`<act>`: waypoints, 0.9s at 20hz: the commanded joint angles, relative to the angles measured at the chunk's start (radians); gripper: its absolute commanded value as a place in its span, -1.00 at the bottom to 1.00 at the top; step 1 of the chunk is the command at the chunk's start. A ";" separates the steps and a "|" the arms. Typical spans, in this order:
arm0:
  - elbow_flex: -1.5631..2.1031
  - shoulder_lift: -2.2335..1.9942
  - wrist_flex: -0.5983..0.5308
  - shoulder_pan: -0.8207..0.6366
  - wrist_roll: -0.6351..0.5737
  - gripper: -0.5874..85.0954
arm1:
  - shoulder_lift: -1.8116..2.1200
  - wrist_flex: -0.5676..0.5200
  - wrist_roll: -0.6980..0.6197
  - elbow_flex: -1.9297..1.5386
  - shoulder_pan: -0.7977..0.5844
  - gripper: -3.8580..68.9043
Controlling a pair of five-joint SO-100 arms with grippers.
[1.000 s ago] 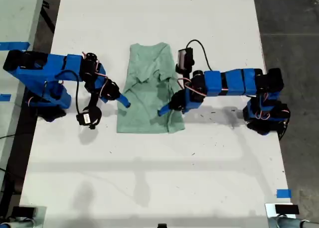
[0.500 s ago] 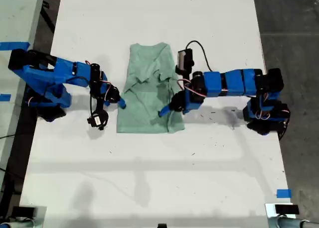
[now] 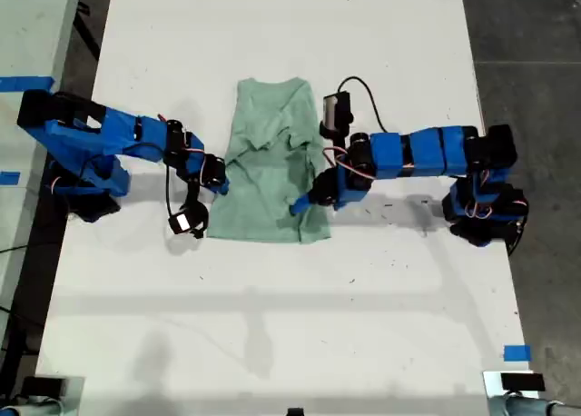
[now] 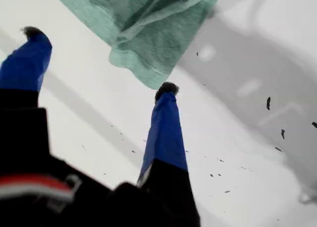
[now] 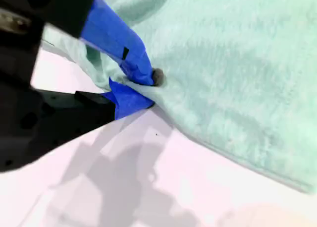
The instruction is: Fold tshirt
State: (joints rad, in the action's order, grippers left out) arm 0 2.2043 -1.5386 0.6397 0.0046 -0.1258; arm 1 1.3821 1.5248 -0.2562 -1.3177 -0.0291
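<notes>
The pale mint-green tshirt (image 3: 268, 162) lies partly folded on the white table (image 3: 272, 325), in the middle of the exterior view. My second gripper (image 3: 218, 184) reaches in from the exterior view's left. It is shut on the tshirt's (image 5: 237, 63) edge, and the second wrist view shows the blue fingers (image 5: 141, 71) pinching the cloth just above the table. My first gripper (image 3: 304, 201) comes from the exterior view's right and stands open by the shirt's lower corner. In the first wrist view its spread fingers (image 4: 166, 123) hold nothing, with one tip close to the tshirt's (image 4: 148, 28) hem corner.
Both arm bases stand at the table's sides: one (image 3: 77, 162) at the exterior view's left, the other (image 3: 481, 198) at its right. Small dark specks (image 4: 268, 103) dot the table near my first gripper. Blue tape (image 3: 516, 352) marks the exterior view's lower right corner.
My second gripper moved toward the shirt from the exterior view's left and closed on its edge. The shirt's lower part shifted slightly toward that side. My first arm barely moved.
</notes>
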 commanded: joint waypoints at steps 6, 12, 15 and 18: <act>-0.032 -0.333 0.356 0.008 0.037 -0.99 | 0.086 -0.028 0.026 -0.011 0.023 0.13; -0.133 -0.523 0.644 -0.041 0.025 -0.99 | 0.110 -0.043 0.026 -0.038 0.025 0.13; -0.265 -0.341 0.588 -0.011 0.000 -0.99 | 0.118 -0.046 0.026 -0.044 0.025 0.13; -0.517 -0.094 0.543 0.028 -0.044 -0.99 | 0.120 -0.046 0.026 -0.044 0.025 0.13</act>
State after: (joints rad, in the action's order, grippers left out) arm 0 1.8730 -1.7411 1.2118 -0.0092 -0.1381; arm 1 1.4235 1.4956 -0.2378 -1.3729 -0.0199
